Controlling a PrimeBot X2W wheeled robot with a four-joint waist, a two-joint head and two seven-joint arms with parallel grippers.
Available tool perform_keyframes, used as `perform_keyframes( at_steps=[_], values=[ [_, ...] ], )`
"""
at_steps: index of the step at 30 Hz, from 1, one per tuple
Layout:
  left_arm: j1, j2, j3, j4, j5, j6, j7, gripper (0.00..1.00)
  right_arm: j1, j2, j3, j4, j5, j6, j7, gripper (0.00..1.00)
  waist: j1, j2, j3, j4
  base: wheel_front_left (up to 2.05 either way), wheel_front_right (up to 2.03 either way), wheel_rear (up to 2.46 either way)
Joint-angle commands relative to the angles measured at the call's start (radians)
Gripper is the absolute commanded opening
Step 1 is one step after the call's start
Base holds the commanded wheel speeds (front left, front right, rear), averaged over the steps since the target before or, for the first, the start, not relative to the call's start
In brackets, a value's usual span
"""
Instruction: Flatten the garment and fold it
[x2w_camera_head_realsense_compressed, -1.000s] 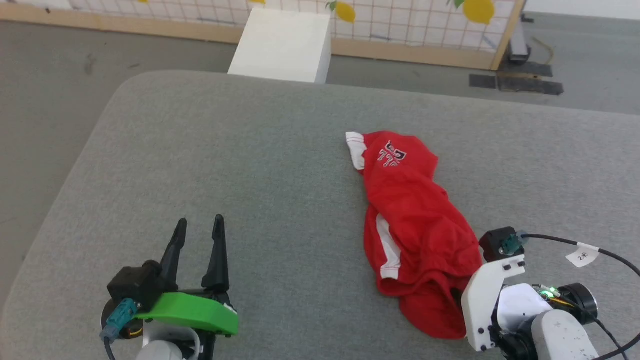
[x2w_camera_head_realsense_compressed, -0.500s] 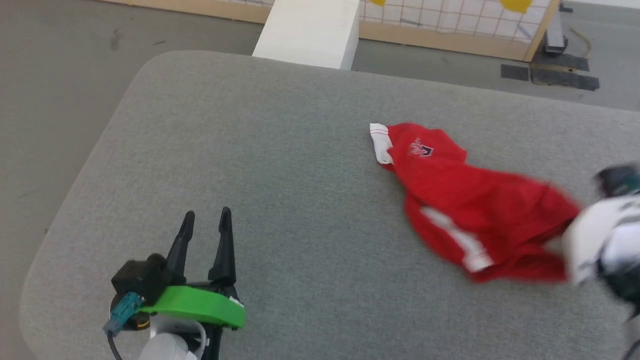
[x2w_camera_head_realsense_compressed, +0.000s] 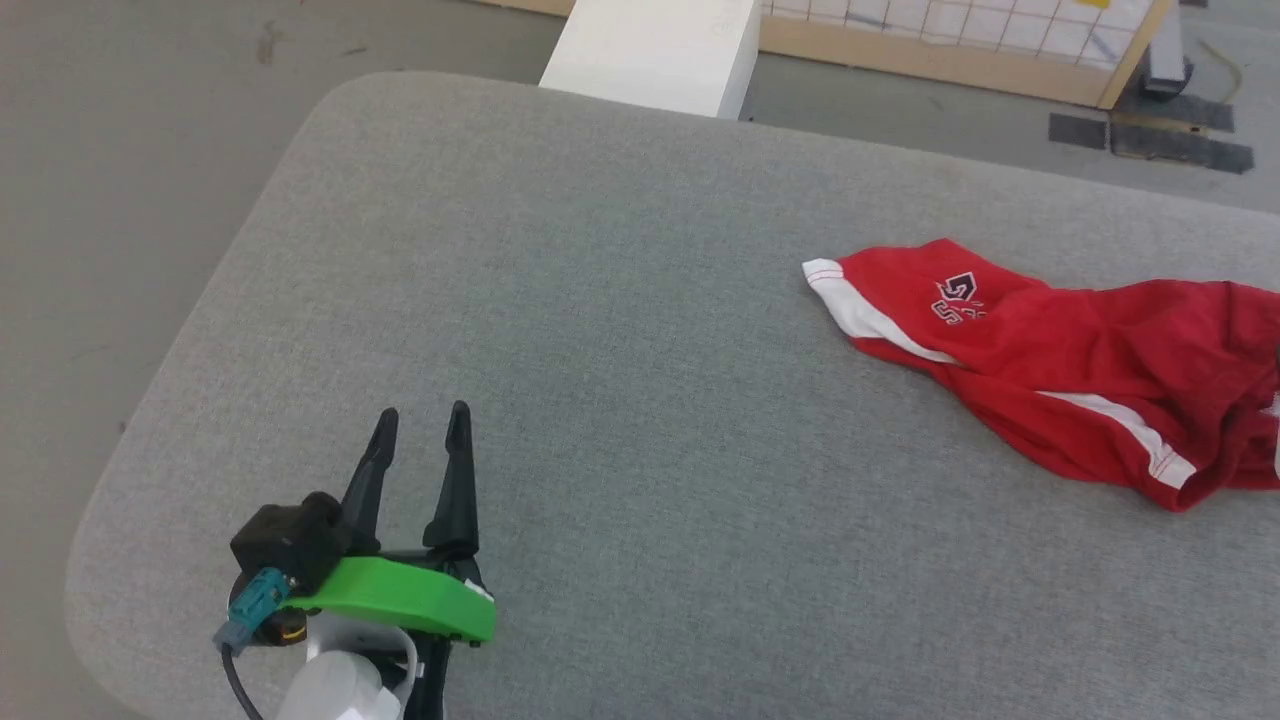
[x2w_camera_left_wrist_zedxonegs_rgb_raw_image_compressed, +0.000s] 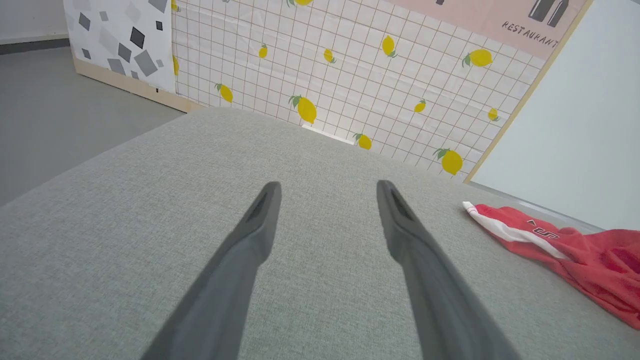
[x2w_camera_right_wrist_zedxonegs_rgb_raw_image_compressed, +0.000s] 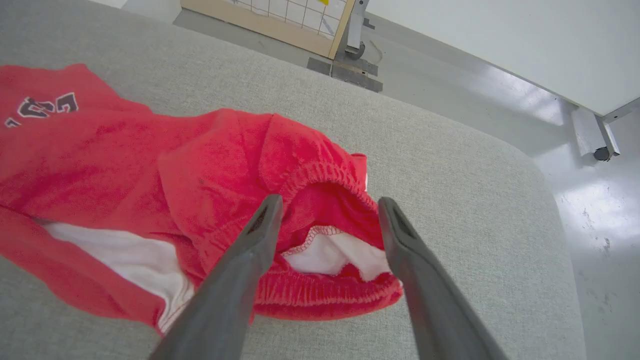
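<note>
Head view: we find the garment (x2w_camera_head_realsense_compressed: 1090, 370) lying crumpled on the right part of the grey fabric-covered desk (x2w_camera_head_realsense_compressed: 600, 300). It runs off the picture's right edge, with its white-trimmed end and printed logo toward the desk's middle. The left gripper (x2w_camera_head_realsense_compressed: 423, 412) stands at the near left of the desk, well apart from the garment, its two dark fingers spread with nothing between them. The left wrist view agrees: released jaws over bare desk, with the garment off to that view's right, beyond the fingertips.

In the right wrist view we record the right gripper (x2w_camera_right_wrist_zedxonegs_rgb_raw_image_compressed: 329, 199) likewise released, fingers spread, directly over the garment's elastic waistband. The waistband lies bunched, with white lining showing between the two fingers. We cannot tell whether the fingertips touch the fabric. Red fabric with a white band extends to that view's left, the logo at its far left. A white box (x2w_camera_head_realsense_compressed: 655, 45) stands on the floor (x2w_camera_head_realsense_compressed: 100, 150) past the desk's far edge.
</note>
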Motion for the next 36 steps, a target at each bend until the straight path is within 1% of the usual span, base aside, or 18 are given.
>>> perform_keyframes(
  at_steps=[1, 3, 6, 10, 14, 16, 19, 23, 28, 36],
  values=[
    [-0.005, -0.005, 0.001, 0.004, 0.019, -0.006, -0.004, 1.00, -0.004, 0.018, -0.014, -0.021, 0.011, -0.002, -0.015, 1.00, -0.0001, -0.0001, -0.021, -0.018, 0.00, 0.00, 0.00],
    [-0.001, -0.006, 0.003, 0.007, 0.022, -0.006, -0.004, 1.00, 0.006, 0.051, -0.040, -0.061, 0.026, -0.002, -0.038, 1.00, -0.0001, -0.0001, -0.037, -0.030, 0.00, 0.00, 0.00],
    [0.004, -0.006, 0.006, 0.010, 0.024, -0.008, -0.004, 1.00, 0.036, 0.120, -0.073, -0.140, 0.070, -0.002, -0.090, 1.00, -0.0001, -0.0001, -0.061, -0.051, 0.00, 0.00, 0.00],
    [0.013, -0.006, 0.010, 0.012, 0.026, -0.010, -0.004, 1.00, 0.119, 0.195, -0.070, -0.231, 0.100, -0.002, -0.169, 1.00, -0.0001, -0.0001, -0.083, -0.079, 0.00, 0.00, 0.00],
    [0.022, -0.006, 0.010, 0.015, 0.028, -0.011, -0.004, 1.00, 0.227, 0.272, -0.071, -0.271, 0.103, -0.002, -0.226, 1.00, -0.0001, -0.0001, -0.100, -0.100, 0.00, 0.00, 0.00],
    [0.026, -0.005, 0.009, 0.016, 0.029, -0.012, -0.004, 1.00, 0.279, 0.302, -0.069, -0.271, 0.109, -0.002, -0.232, 1.00, -0.0001, -0.0001, -0.103, -0.107, 0.00, 0.00, 0.00],
    [0.029, -0.004, 0.008, 0.017, 0.028, -0.013, -0.004, 1.00, 0.335, 0.325, -0.060, -0.253, 0.106, -0.002, -0.226, 1.00, -0.0001, -0.0001, -0.104, -0.114, 0.00, 0.00, 0.00],
    [0.028, -0.003, 0.005, 0.014, 0.029, -0.014, -0.004, 1.00, 0.335, 0.334, -0.039, -0.221, 0.096, -0.002, -0.204, 1.00, -0.0001, -0.0001, -0.093, -0.121, 0.00, 0.00, 0.00],
    [0.016, -0.004, -0.006, 0.016, 0.027, -0.015, -0.004, 1.00, 0.259, 0.337, -0.042, -0.147, 0.053, -0.002, -0.156, 1.00, -0.0001, -0.0001, -0.067, -0.114, 0.00, 0.00, 0.00],
    [-0.010, -0.007, -0.025, 0.022, 0.020, -0.019, -0.004, 1.00, 0.128, 0.330, -0.059, -0.008, -0.030, -0.002, -0.066, 1.00, -0.0001, -0.0001, -0.015, -0.081, 0.00, 0.00, 0.00]
  ],
)
